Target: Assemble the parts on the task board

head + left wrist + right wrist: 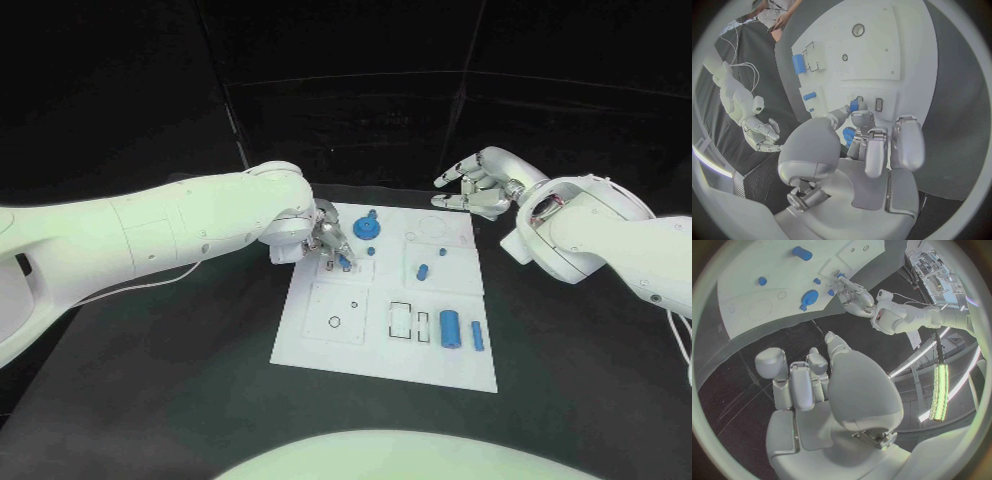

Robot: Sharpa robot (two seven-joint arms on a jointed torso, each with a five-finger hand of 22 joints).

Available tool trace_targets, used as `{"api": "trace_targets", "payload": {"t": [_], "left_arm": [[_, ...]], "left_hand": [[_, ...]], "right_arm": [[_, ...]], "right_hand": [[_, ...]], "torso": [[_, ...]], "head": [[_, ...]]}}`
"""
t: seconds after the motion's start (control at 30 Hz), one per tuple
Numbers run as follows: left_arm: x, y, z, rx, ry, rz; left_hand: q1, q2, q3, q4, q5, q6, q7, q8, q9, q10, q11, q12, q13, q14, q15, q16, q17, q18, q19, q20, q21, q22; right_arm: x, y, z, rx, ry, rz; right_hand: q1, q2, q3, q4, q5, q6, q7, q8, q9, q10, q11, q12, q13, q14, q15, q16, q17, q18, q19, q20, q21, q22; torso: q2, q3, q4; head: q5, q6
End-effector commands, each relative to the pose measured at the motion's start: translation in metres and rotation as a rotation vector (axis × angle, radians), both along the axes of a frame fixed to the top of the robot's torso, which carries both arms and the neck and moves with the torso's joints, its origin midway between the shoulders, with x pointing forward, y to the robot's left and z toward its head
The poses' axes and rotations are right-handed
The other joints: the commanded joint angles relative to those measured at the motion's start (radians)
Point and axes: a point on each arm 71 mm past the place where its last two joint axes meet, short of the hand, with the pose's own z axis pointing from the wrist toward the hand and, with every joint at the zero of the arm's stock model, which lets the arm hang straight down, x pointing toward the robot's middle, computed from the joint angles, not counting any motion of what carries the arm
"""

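Near edge of board: two blue cylinders (450, 326) lie side by side on the task board (332, 352), beside small rectangular outlines.
Mid board: a short blue peg (421, 271) lies apart from the rest.
Far end: a blue gear-like part (365, 228) stands on the board, a small blue piece (371, 251) just beside it.
Left hand (326, 244): over the board's left edge; its fingertips (856, 106) pinch a small blue part (854, 104) just above the white surface.
Right hand (477, 188): off the board past its far right corner, above the black table (173, 380), fingers loosely curled, grasping nothing.
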Motion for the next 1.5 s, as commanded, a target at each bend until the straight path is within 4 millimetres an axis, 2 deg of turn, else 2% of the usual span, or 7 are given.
{"api": "trace_targets", "payload": {"t": [0.03,0.33,0.4,0.47,0.57,0.87,1.5], "left_arm": [[0.0,-0.001,0.005,-0.066,-0.051,0.041],[-0.006,0.004,0.007,-0.092,-0.109,0.045],[-0.006,0.004,0.007,-0.095,-0.129,0.043],[-0.005,0.004,0.005,-0.093,-0.143,0.039],[-0.005,0.004,0.003,-0.083,-0.158,0.031],[-0.007,0.003,-0.006,-0.044,-0.174,-0.007],[-0.009,-0.002,-0.012,0.014,-0.154,-0.072]], "left_hand": [[-0.012,-0.006,0.185,-0.164,0.015,0.004,-0.002,0.009,0.005,0.014,-0.004,0.005,0.001,0.106,0.0,0.003,0.263,-0.02,0.006,0.003,0.006,0.002],[-0.023,-0.02,0.213,-0.167,0.025,0.003,-0.004,0.019,0.014,0.02,-0.006,0.008,0.003,0.106,-0.001,0.003,0.263,-0.021,0.009,0.002,0.008,0.008],[-0.027,-0.028,0.223,-0.167,0.035,0.004,-0.004,0.024,0.018,0.021,-0.006,0.007,0.002,0.106,-0.002,0.003,0.263,-0.021,0.009,0.001,0.008,0.009],[-0.033,-0.038,0.234,-0.166,0.06,0.005,-0.005,0.029,0.023,0.023,-0.008,0.007,0.0,0.106,-0.003,0.003,0.263,-0.021,0.01,0.0,0.009,0.01],[-0.036,-0.042,0.238,-0.166,0.068,0.005,-0.006,0.031,0.025,0.023,-0.008,0.005,-0.001,0.106,-0.003,0.003,0.263,-0.021,0.01,-0.001,0.009,0.011],[-0.035,-0.045,0.239,-0.167,0.07,0.004,-0.006,0.032,0.026,0.024,-0.008,0.005,-0.002,0.106,-0.003,0.003,0.263,-0.021,0.01,-0.001,0.008,0.011],[-0.034,-0.049,0.241,-0.169,0.072,0.005,-0.007,0.034,0.027,0.028,-0.009,0.011,0.005,0.106,-0.004,0.003,0.263,-0.021,0.01,-0.001,0.009,0.011]], "right_arm": [[0.0,0.001,0.001,-0.001,0.003,0.007],[0.001,0.001,0.0,-0.002,0.003,0.008],[0.001,0.001,0.0,-0.002,0.002,0.009],[0.001,0.002,0.0,0.0,0.0,0.012],[0.001,0.003,0.001,0.001,-0.002,0.016],[0.002,0.004,0.001,0.003,-0.005,0.023],[0.002,0.007,0.001,0.006,-0.009,0.029]], "right_hand": [[0.0,0.008,-0.002,0.006,0.004,-0.001,-0.002,0.007,-0.001,0.003,0.001,0.003,0.0,0.038,-0.004,0.001,-0.001,0.012,0.003,0.001,-0.007,-0.001],[0.0,0.008,-0.002,0.006,0.005,-0.001,-0.002,0.008,-0.001,0.003,0.0,0.003,0.0,0.038,-0.005,0.001,0.0,0.012,0.003,0.001,-0.007,-0.001],[0.0,0.008,-0.002,0.006,0.005,-0.001,-0.002,0.008,-0.001,0.003,0.0,0.003,0.0,0.038,-0.005,0.001,0.0,0.012,0.003,0.001,-0.007,-0.001],[0.0,0.008,-0.002,0.006,0.005,-0.001,-0.002,0.008,-0.001,0.003,0.0,0.003,0.0,0.038,-0.005,0.001,0.0,0.012,0.003,0.001,-0.007,-0.001],[0.001,0.009,-0.002,0.007,0.007,0.0,-0.002,0.008,-0.001,0.003,0.0,0.003,0.0,0.038,-0.005,0.001,0.0,0.012,0.003,0.001,-0.007,-0.001],[0.001,0.009,-0.002,0.007,0.007,0.0,-0.002,0.008,-0.001,0.003,0.0,0.003,0.0,0.038,-0.005,0.001,0.0,0.012,0.003,0.001,-0.007,-0.001],[0.001,0.01,-0.002,0.008,0.008,0.0,-0.002,0.009,-0.001,0.003,0.0,0.003,0.0,0.038,-0.005,0.001,0.0,0.012,0.004,0.001,-0.007,-0.001]], "torso": [[0.001,0.0002,0.0004],[0.001,-0.0003,-0.0027],[0.0,0.0001,-0.0014],[0.0,0.0004,-0.002],[0.001,0.0001,-0.0027],[0.001,0.0004,-0.0034],[0.001,0.0,-0.0033]], "head": [[0.004,-0.001],[0.011,-0.004],[0.011,-0.003],[0.011,-0.003],[0.012,-0.003],[0.007,-0.006],[0.01,-0.012]]}}
